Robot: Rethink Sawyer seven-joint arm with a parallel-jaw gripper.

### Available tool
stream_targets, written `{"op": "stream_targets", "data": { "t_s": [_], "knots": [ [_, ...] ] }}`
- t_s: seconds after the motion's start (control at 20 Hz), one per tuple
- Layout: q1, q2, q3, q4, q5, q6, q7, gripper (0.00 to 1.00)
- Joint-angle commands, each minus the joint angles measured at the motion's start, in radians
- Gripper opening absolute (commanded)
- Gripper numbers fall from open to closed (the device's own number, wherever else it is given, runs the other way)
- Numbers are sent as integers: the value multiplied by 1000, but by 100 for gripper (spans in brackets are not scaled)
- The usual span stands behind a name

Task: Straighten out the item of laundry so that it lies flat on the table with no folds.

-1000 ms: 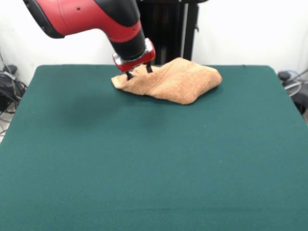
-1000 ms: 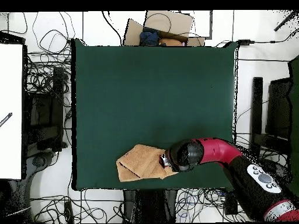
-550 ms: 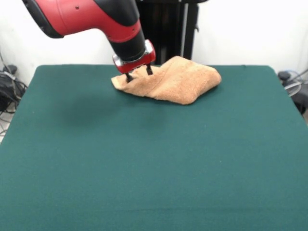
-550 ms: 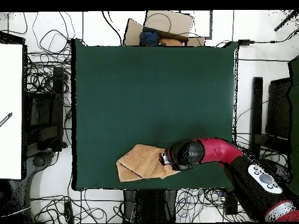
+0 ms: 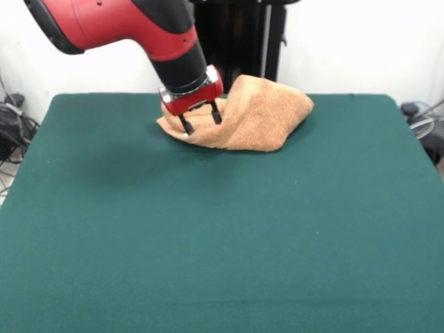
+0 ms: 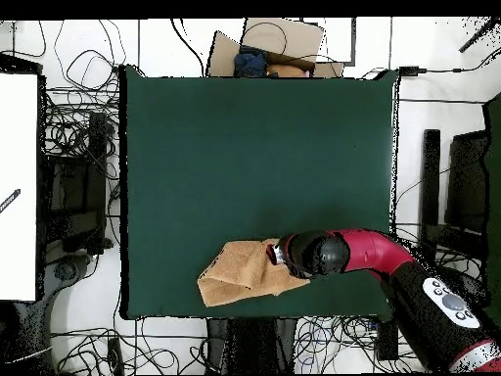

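The item of laundry (image 5: 258, 116), a light orange-tan terry towel, lies bunched and folded near the far edge of the dark green table (image 5: 222, 236). One side of it is pulled up into a peak beside the red and black arm. My gripper (image 5: 202, 124) is at the towel's left part, open, with cloth between the two black fingers (image 5: 186, 125). Seen from overhead, the towel (image 6: 237, 276) sits close to the table's bottom edge (image 6: 245, 315), and the gripper (image 6: 277, 255) is over its right corner.
A cardboard box (image 6: 269, 49) with clothes sits beyond the table's top edge in the overhead view. Cables (image 6: 78, 127) and black stands (image 6: 431, 186) surround the table. A white surface (image 6: 18, 186) lies at the left. A black column (image 5: 239, 41) stands behind the towel.
The gripper has moved a little toward the table's middle. The towel has bunched up into a higher peak, and its shape has shifted.
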State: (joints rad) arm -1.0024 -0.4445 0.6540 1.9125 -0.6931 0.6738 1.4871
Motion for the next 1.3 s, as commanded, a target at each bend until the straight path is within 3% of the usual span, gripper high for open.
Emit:
{"op": "stream_targets", "data": {
  "t_s": [0.05, 0.25, 0.5, 0.75, 1.1, 1.3],
  "knots": [
    [26, 12, 69, -27, 30, -78, -8, 100],
    [66, -14, 38, -25, 39, -121, 89, 100],
    [173, -175, -34, 29, -16, -239, 226, 100],
    [230, -234, -56, 53, 59, -247, 257, 100],
    [380, -357, -136, 72, 139, -284, 323, 100],
    [433, -375, -177, 77, 171, -321, 328, 100]
  ]
}}
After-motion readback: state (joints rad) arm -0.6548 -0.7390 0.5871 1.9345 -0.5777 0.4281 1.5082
